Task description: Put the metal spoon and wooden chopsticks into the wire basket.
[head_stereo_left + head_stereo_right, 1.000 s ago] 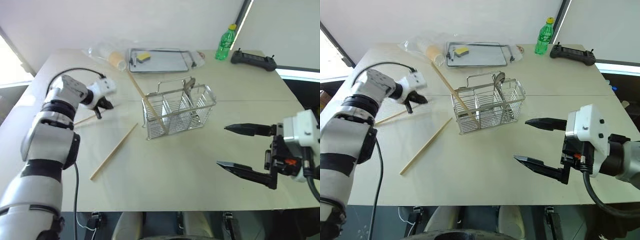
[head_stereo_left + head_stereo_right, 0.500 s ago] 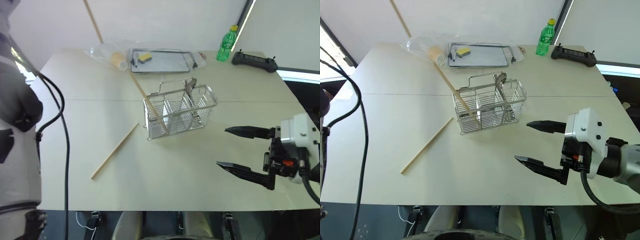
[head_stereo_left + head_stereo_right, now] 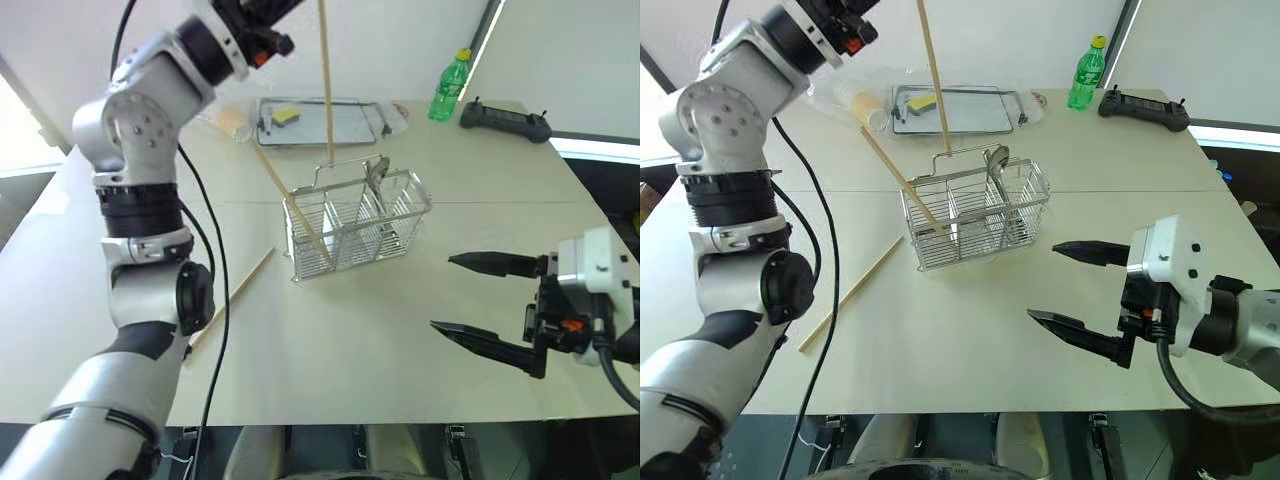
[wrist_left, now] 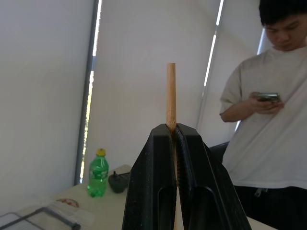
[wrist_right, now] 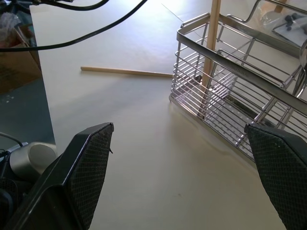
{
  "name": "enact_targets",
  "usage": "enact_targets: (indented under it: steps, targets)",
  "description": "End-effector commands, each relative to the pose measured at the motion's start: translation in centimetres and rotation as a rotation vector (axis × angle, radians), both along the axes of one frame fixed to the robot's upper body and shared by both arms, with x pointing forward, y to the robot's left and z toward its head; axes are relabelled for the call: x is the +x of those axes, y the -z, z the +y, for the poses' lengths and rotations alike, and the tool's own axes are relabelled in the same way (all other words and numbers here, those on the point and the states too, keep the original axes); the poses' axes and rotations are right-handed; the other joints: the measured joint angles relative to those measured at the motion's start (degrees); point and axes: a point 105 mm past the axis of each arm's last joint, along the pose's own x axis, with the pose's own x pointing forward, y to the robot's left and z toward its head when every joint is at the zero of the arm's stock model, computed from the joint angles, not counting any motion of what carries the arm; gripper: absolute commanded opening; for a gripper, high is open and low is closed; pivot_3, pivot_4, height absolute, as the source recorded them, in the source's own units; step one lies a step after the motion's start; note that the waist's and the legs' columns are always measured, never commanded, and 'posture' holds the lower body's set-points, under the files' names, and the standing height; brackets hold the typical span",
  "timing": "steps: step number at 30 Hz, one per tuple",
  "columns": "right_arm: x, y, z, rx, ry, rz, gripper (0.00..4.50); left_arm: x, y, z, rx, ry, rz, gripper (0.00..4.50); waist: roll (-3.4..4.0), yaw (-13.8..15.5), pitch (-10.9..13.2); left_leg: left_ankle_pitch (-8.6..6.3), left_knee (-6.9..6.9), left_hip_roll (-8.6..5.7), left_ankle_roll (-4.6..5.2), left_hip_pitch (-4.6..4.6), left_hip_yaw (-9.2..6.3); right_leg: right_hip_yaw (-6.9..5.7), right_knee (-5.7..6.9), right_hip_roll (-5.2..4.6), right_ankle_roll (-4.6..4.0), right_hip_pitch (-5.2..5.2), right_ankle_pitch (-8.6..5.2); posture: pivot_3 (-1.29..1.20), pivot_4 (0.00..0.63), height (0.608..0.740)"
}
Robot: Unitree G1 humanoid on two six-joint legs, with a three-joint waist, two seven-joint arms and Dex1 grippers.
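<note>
The wire basket (image 3: 360, 215) stands mid-table with the metal spoon (image 3: 378, 170) upright in its right end. One of the wooden chopsticks (image 3: 285, 190) leans out of the basket's left compartment. Another chopstick (image 3: 228, 303) lies on the table to the basket's left. My left gripper (image 4: 171, 128) is raised high at the back left, shut on a third chopstick (image 3: 325, 90). That one hangs nearly upright, its lower tip just above the basket's handle. To the basket's right, my right gripper (image 3: 442, 292) hovers open over the table with nothing in it.
At the table's back lie a flat metal tray (image 3: 330, 125) with a yellow sponge (image 3: 287, 114), a clear bag with a cup (image 3: 225, 110), a green bottle (image 3: 452, 85) and a black controller (image 3: 505, 118). A person (image 4: 268, 120) stands beyond the table, holding a phone.
My left arm has swung up from the table's left side with a chopstick in its grip. The stick now hangs over the basket. The right gripper has not moved.
</note>
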Motion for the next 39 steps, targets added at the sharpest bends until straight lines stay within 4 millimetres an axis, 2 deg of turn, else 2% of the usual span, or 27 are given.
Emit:
enact_targets:
  steps: [1,8,12,14,18,29,37,39]
  targets:
    - [-0.2,-0.5,0.4,0.008,-0.008,-0.044,4.5,-1.5,-1.8,0.7,0.001,-0.004,-0.076,0.06,0.01,0.0,0.0,0.0,0.01,0.0,0.0,0.03,0.01,0.0,-0.01,0.0,0.0,0.04,0.0,0.0,0.15,0.703]
    - [-0.1,-0.5,0.4,0.018,0.003,-0.049,4.5,-1.8,-4.1,2.4,-0.014,-0.045,-0.132,0.06,0.0,0.2,0.0,0.01,0.14,0.01,0.0,0.07,-0.01,-0.01,-0.06,0.0,0.13,0.17,-0.11,0.0,0.15,0.703]
    - [0.1,-0.5,0.3,0.021,0.009,-0.054,4.5,-2.7,-5.1,2.2,-0.034,0.003,-0.138,0.06,0.01,0.2,0.0,0.01,0.06,0.0,0.01,0.04,-0.01,0.0,-0.08,-0.01,-0.02,0.13,-0.01,0.0,0.15,0.703]
    - [0.1,-0.6,0.3,0.022,0.011,-0.057,4.5,-3.2,-4.9,1.7,-0.02,0.037,-0.135,0.06,0.01,0.2,0.0,0.01,0.02,0.0,0.01,0.01,-0.02,0.0,-0.1,-0.01,-0.01,0.09,-0.01,0.0,0.15,0.703]
    - [0.2,-0.6,0.3,0.024,0.013,-0.062,4.5,-3.6,-2.5,0.9,0.065,0.083,-0.104,0.06,0.03,0.1,0.0,0.0,0.01,-0.01,0.02,-0.01,0.0,0.0,-0.11,-0.02,0.0,0.08,-0.01,0.0,0.15,0.703]
    - [-0.1,-0.5,0.3,0.026,0.014,-0.053,4.5,-3.9,4.0,0.3,0.259,0.107,-0.018,0.06,0.04,0.2,0.0,0.01,0.04,0.04,0.01,0.04,0.0,0.03,-0.1,0.0,-0.19,0.09,-0.04,0.0,0.15,0.703]
    - [0.0,-0.6,0.3,0.027,0.015,-0.056,4.5,-3.6,5.8,-0.8,0.259,0.116,0.009,0.06,0.04,0.2,0.0,0.0,0.04,0.03,0.02,-0.04,-0.01,0.04,-0.16,-0.03,-0.26,0.08,-0.09,0.0,0.15,0.703]
    - [0.0,-0.7,0.3,0.029,0.019,-0.058,4.5,-3.4,5.9,-0.6,0.242,0.105,0.017,0.69,0.05,0.1,0.0,0.0,0.03,0.03,0.02,-0.02,-0.01,0.04,-0.16,-0.02,-0.26,0.08,-0.09,0.0,0.15,0.703]
